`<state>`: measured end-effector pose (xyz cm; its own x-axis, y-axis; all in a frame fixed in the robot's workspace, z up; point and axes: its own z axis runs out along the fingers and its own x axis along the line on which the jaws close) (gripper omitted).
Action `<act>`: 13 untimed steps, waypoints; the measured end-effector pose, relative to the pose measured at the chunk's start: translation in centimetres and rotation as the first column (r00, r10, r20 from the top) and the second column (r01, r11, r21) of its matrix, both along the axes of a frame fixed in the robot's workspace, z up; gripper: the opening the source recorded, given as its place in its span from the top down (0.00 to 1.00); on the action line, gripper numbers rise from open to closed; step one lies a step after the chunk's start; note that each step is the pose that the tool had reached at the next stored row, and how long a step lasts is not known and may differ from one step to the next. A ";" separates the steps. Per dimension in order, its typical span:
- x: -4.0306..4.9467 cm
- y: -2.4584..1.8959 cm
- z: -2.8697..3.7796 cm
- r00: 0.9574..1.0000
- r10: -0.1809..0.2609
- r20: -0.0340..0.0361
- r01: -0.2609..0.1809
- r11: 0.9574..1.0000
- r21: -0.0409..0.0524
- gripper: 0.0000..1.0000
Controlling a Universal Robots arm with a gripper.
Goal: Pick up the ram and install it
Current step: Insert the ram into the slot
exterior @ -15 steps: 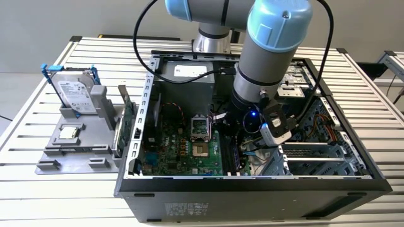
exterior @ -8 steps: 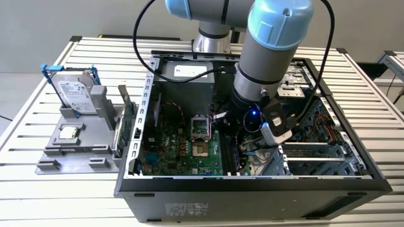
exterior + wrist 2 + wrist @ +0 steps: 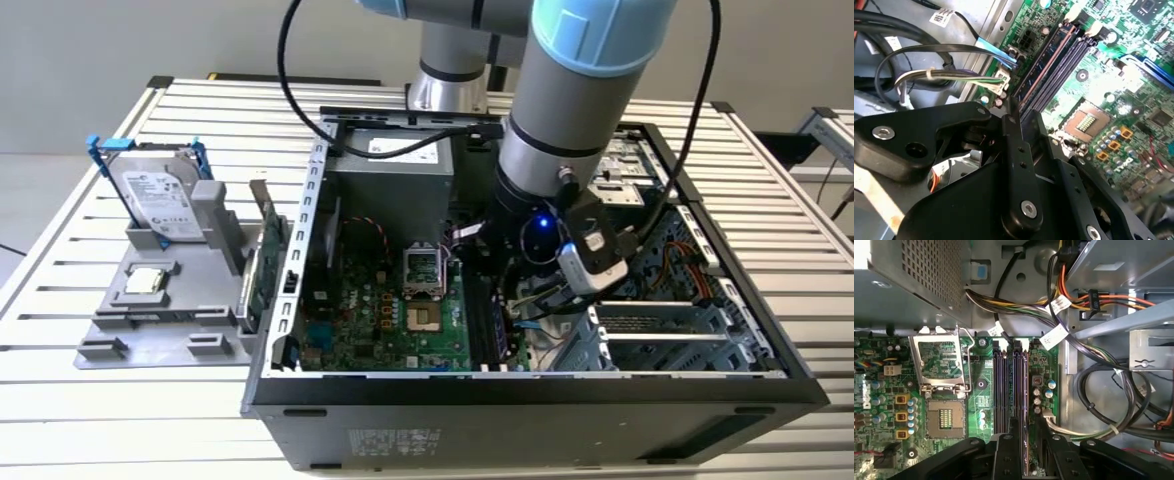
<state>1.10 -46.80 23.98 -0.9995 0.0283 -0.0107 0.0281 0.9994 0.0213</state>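
Black end effector (image 3: 1021, 447) clamps one ram (image 3: 1025, 390) in four memory slots (image 3: 1004, 390).

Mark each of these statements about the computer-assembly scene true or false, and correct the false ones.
1. The gripper is inside the open computer case. True.
2. The hard drive lies inside the case. False: it stands upright in the grey holder outside the case.
3. The gripper is over the memory slots. True.
4. The processor socket has a cooler mounted. False: it is bare, its latch frame open.
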 end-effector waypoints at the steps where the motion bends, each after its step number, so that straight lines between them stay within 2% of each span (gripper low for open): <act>1: 0.00 0.00 0.17 1.000 0.000 0.000 0.000 1.000 0.000 0.00; 3: 0.00 0.00 0.39 1.000 0.000 0.000 0.000 1.000 0.000 0.00; 12: 0.00 0.00 0.56 1.000 0.000 0.000 0.000 1.000 0.000 0.00; 13: 0.00 0.00 0.57 1.000 0.000 0.000 0.000 1.000 0.000 1.00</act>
